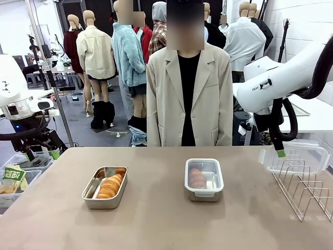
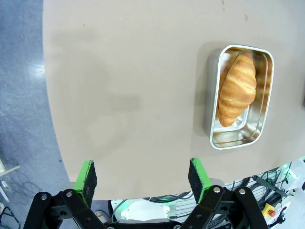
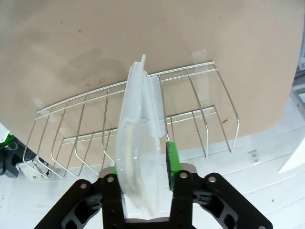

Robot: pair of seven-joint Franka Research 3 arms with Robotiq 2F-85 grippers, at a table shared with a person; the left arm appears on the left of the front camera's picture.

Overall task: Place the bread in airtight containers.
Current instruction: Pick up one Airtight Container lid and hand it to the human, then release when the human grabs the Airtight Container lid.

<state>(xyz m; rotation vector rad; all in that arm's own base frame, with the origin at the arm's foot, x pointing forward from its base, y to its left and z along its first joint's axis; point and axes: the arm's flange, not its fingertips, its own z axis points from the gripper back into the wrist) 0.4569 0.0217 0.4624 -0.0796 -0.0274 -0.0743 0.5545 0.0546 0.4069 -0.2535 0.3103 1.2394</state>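
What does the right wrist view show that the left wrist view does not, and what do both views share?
Right wrist view: the right tool closing on a clear plastic lid, standing edge-on in the wire rack.

Left wrist view: the left tool, fingers wide apart and holding nothing, and an open steel container with a croissant lying inside it.

Both share: the beige table, seen from above, with an edge of it and floor beyond.

Open box [image 1: 104, 186] left of lidded box [image 1: 204, 179]; rack [image 1: 307, 188] right.
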